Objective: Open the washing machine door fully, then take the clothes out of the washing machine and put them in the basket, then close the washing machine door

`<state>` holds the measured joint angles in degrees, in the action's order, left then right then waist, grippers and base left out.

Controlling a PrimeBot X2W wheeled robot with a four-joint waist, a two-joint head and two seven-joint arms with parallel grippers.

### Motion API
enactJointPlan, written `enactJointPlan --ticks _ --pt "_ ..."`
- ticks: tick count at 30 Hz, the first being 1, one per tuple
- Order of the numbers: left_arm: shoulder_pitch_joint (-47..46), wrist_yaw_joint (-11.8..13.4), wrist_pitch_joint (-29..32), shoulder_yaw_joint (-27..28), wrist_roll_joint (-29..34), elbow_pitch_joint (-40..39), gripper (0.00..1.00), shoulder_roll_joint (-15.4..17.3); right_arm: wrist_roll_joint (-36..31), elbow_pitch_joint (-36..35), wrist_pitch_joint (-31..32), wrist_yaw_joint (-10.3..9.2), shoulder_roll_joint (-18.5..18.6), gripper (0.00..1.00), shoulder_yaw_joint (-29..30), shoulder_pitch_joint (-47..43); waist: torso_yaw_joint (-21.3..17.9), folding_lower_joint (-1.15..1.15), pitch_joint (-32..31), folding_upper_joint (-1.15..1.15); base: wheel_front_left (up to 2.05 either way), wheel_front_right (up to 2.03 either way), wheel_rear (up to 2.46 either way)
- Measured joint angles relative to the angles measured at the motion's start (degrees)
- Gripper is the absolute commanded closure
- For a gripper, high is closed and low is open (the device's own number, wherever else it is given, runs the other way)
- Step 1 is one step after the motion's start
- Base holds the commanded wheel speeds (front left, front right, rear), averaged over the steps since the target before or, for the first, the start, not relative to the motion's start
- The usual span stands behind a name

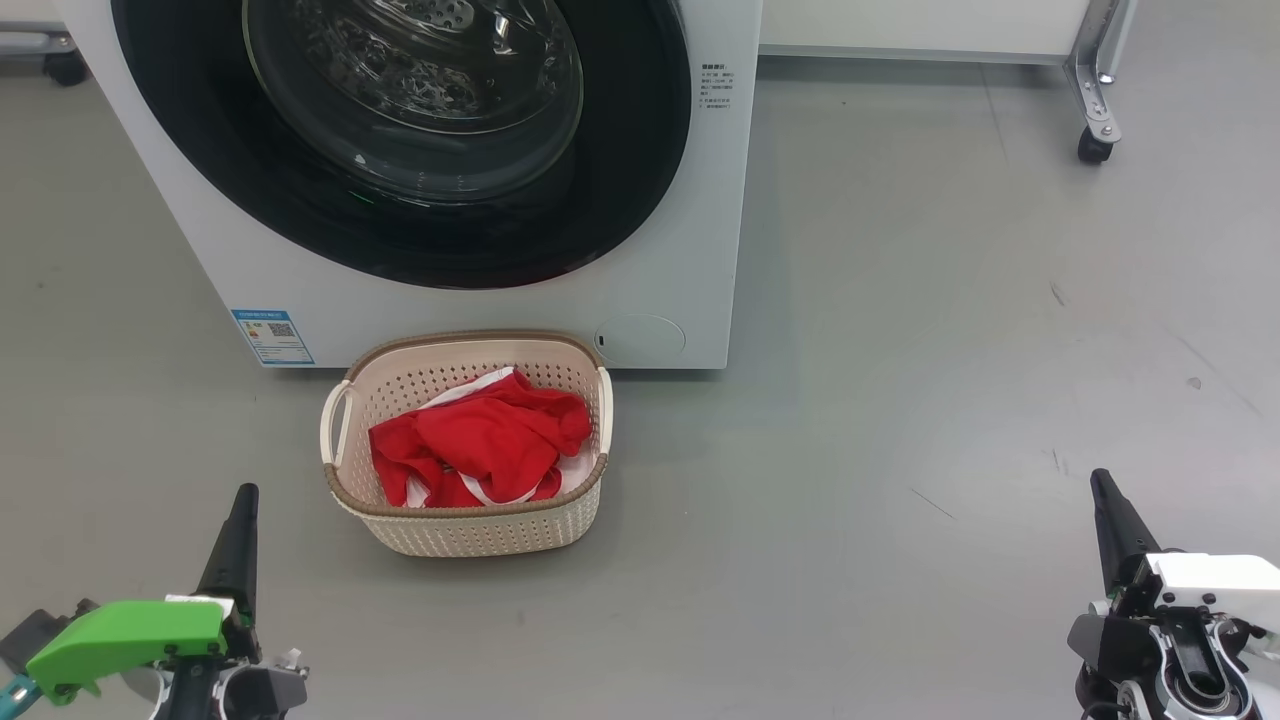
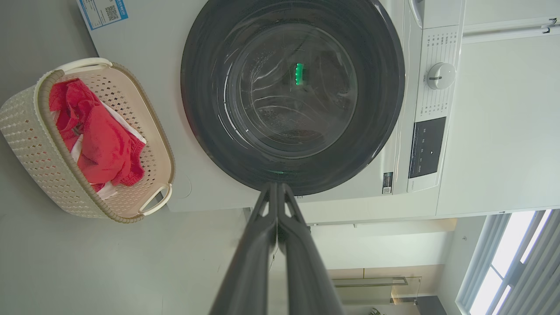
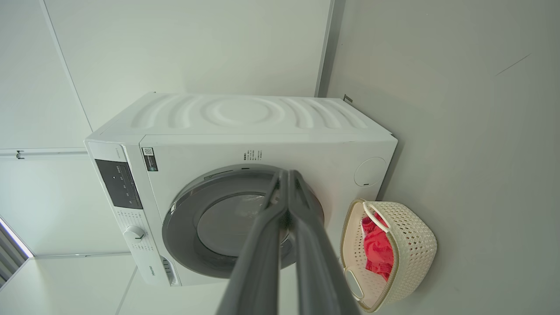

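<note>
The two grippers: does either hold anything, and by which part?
Nothing is held: the left gripper and the right gripper are both shut and empty.

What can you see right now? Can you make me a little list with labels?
washing machine: white, standing on the grey floor
washing machine door: shut, no red showing through the glass
clothes: red with white trim, piled in the basket
basket: on the floor, just in front of the machine
left tool: shut, holding nothing, apart from the basket
right tool: shut, holding nothing, far off to the basket's right
</note>
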<state>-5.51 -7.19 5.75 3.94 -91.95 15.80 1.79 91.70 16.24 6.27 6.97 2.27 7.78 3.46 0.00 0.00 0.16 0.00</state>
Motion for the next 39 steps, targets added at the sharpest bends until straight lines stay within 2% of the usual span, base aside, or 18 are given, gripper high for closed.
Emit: enactJointPlan --ticks 39 --pt "0.25 0.0 0.07 0.05 0.0 -0.01 1.0 0.01 0.03 -0.12 0.0 0.0 -0.01 1.0 0.01 0.01 0.0 0.0 0.01 0.0 0.0 0.0 0.0"
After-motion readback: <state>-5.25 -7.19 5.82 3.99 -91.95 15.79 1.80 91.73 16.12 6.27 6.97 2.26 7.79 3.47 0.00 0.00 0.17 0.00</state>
